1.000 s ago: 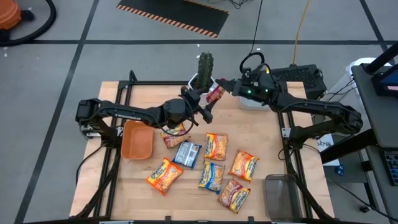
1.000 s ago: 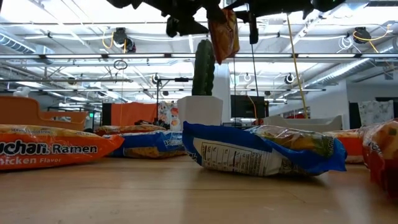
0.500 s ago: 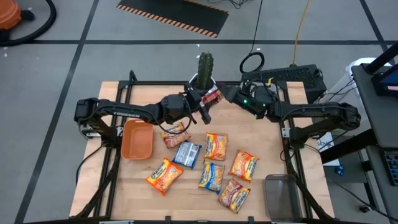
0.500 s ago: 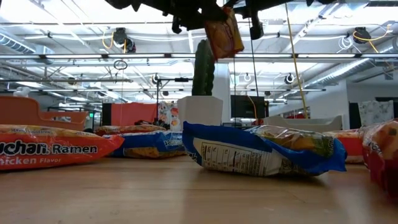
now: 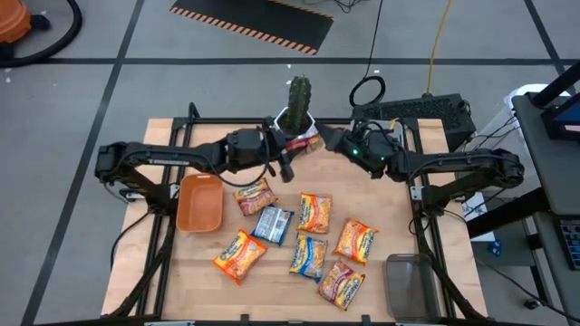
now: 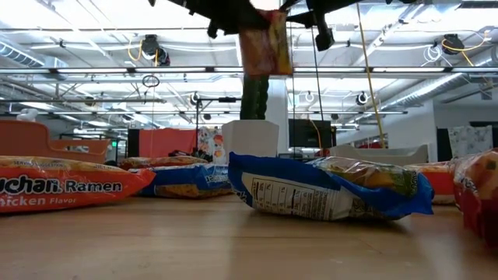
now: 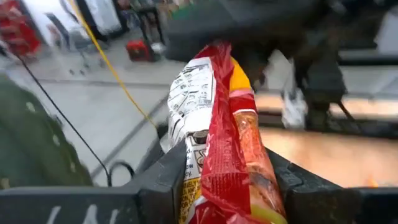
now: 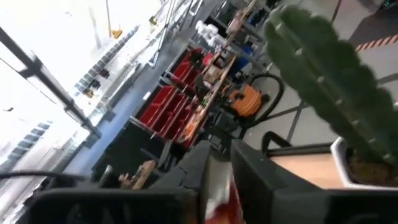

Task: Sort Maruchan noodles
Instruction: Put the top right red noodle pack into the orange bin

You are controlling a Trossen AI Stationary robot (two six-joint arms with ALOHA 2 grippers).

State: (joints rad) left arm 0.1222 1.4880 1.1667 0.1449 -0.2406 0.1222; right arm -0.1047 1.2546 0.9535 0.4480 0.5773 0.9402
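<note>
While a red-orange noodle packet (image 7: 217,143) hangs above the table's far edge beside the cactus (image 5: 298,93), the left gripper (image 5: 292,145) clamps it between closed jaws; the right gripper (image 5: 333,142), just right, has jaws I cannot tell about. Seven packets (image 5: 314,214) lie nearer.

Left gripper (image 5: 292,148) raised above table's far edge, fingers clamped on a red packet (image 7: 217,149). Right gripper (image 5: 328,139) raised just beside it, facing it; fingers' state not discernible.

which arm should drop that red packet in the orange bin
Left. Its gripper already clamps the red packet above the table, and the orange bin sits on its side; the right gripper is farther off.
</note>
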